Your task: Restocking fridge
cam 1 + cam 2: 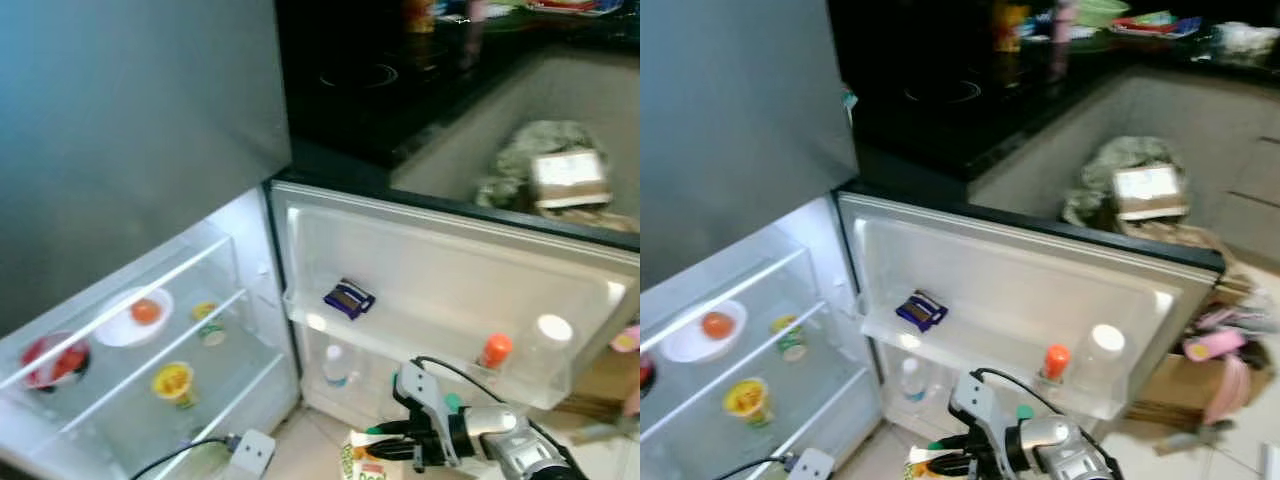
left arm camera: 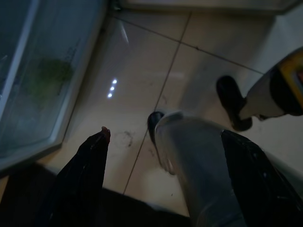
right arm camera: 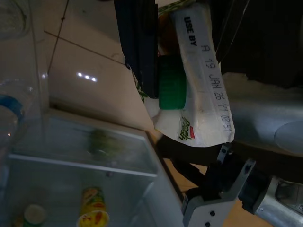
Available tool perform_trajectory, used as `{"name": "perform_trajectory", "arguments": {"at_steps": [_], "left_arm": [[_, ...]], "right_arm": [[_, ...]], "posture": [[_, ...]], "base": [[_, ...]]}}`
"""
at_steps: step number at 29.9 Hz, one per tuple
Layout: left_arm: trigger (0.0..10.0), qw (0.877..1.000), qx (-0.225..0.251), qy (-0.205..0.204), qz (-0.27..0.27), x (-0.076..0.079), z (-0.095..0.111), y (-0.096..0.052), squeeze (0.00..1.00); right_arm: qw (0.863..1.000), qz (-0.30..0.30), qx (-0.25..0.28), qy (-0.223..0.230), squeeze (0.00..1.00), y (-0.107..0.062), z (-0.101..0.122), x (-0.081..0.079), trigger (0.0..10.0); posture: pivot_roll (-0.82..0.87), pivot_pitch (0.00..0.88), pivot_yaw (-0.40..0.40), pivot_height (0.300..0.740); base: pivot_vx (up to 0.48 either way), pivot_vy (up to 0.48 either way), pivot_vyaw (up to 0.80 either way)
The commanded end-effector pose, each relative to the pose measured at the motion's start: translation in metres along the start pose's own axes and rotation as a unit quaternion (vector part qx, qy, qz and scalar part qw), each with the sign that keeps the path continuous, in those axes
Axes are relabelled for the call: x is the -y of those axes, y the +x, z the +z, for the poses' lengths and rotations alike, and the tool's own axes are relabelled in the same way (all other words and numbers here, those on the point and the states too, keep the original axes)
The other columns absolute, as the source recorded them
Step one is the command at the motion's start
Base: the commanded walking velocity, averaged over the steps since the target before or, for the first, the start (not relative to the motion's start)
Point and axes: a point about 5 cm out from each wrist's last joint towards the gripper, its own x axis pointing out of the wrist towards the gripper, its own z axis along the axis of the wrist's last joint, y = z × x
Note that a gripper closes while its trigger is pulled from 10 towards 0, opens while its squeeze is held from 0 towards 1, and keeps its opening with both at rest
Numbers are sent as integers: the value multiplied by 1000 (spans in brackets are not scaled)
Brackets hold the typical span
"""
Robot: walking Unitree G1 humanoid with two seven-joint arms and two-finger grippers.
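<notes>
My right gripper [image 1: 385,443] is in front of the open fridge door [image 1: 450,260], shut on a white carton [image 3: 199,85] with a green cap [image 3: 172,89] and a printed use-by date. The carton [image 1: 362,466] hangs well above the tiled floor. In the right wrist view one black finger [image 3: 139,42] presses against the carton beside the cap. My left gripper [image 2: 165,136] hangs open over the floor, with a person's legs and black sandals behind it. The left wrist [image 1: 251,451] is by the fridge's bottom drawer.
The door shelves hold a purple packet [image 1: 349,298], an orange-capped bottle [image 1: 494,352], a white-lidded jar [image 1: 552,330] and a water bottle [image 1: 336,366]. Inside are a plate with an orange fruit [image 1: 135,316], yellow cups [image 1: 174,381] and a red bowl [image 1: 55,362]. Boxes and bags [image 1: 555,170] lie behind the door.
</notes>
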Motion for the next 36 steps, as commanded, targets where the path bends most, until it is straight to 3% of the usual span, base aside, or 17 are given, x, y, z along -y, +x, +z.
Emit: {"name": "perform_trajectory", "arguments": {"at_steps": [1, 5, 28, 36], "left_arm": [[10000, 1000, 1, 2, 7, -4, 0, -1, 0], [10000, 1000, 3, 5, 5, -4, 1, -1, 0], [10000, 1000, 3, -3, -24, 2, -1, -1, 0], [10000, 1000, -2, -10, -21, 3, -4, -1, 0]], "right_arm": [[1000, 12, 17, -7, 0, 4, 8, -2, 10000], [1000, 19, 19, -5, 0, 5, 9, -2, 10000], [1000, 12, 20, 12, 0, 9, 13, -2, 10000], [1000, 12, 20, 13, 0, 9, 14, -2, 10000]], "posture": [[-92, 0, -28, 740], [-93, 0, -27, 740], [-91, 0, -27, 740], [-90, 0, -30, 740]], "base": [[0, 0, 738], [0, 0, 691], [0, 0, 0], [0, -396, 0]]}}
